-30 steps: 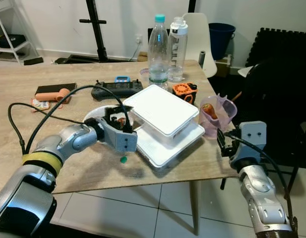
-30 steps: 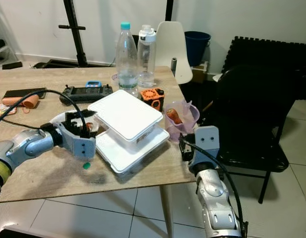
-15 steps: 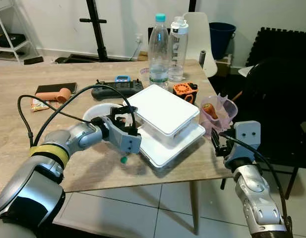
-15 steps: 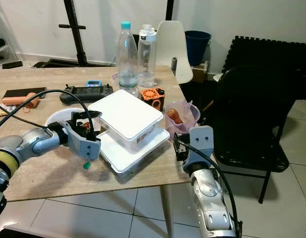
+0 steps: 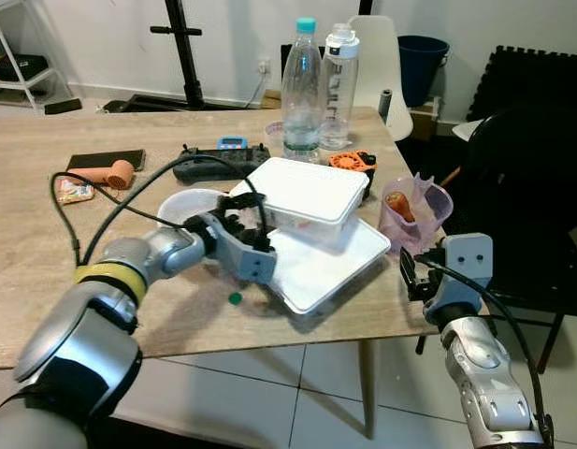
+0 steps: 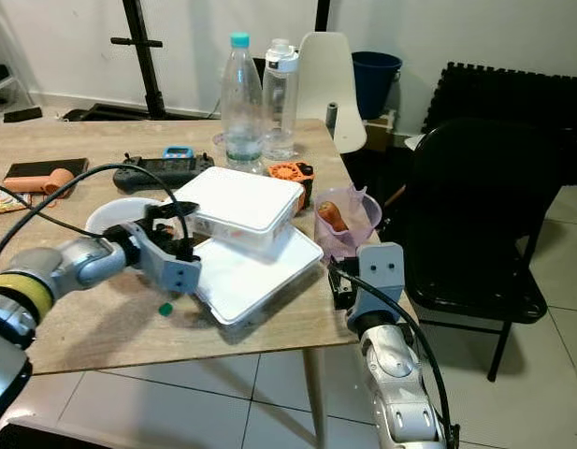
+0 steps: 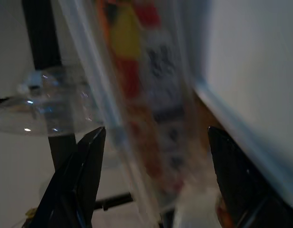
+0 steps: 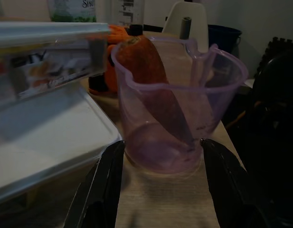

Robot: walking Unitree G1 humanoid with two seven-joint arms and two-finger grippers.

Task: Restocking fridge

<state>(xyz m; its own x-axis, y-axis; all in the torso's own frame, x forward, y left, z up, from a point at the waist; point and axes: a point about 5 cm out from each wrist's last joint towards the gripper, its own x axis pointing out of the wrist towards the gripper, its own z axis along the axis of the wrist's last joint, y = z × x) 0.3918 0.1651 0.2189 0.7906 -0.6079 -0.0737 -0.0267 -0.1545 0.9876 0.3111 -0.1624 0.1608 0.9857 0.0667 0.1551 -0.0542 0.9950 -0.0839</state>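
Two white lidded containers are stacked near the table's [image 5: 45, 281] front right corner: the small upper container [image 5: 307, 195] sits on the large lower container [image 5: 316, 267], turned at an angle to it. The left claw [image 5: 234, 224] is at the left side of the stack, at the upper container's left end; in the left wrist view its fingers [image 7: 87, 166] stand apart with the container's labelled wall [image 7: 151, 95] between them, but contact with that wall cannot be confirmed because the picture is blurred. A white bowl [image 5: 185, 204] lies just left of this claw, and a small green object [image 5: 234, 299] lies on the table near its front edge. The right claw [image 5: 411, 273] is at the table's right edge, just in front of a purple measuring jug [image 5: 414, 213] holding an orange carrot [image 8: 146, 71]; its fingers [image 8: 103, 190] are spread wide on either side of the jug's base, with nothing gripped. Two clear bottles [image 5: 316, 84] stand near the far edge, with an orange tape measure [image 5: 352, 164] behind the stack and a black game controller [image 5: 218, 164] to the left of it. A black chair [image 5: 522, 215] stands beyond the right edge.
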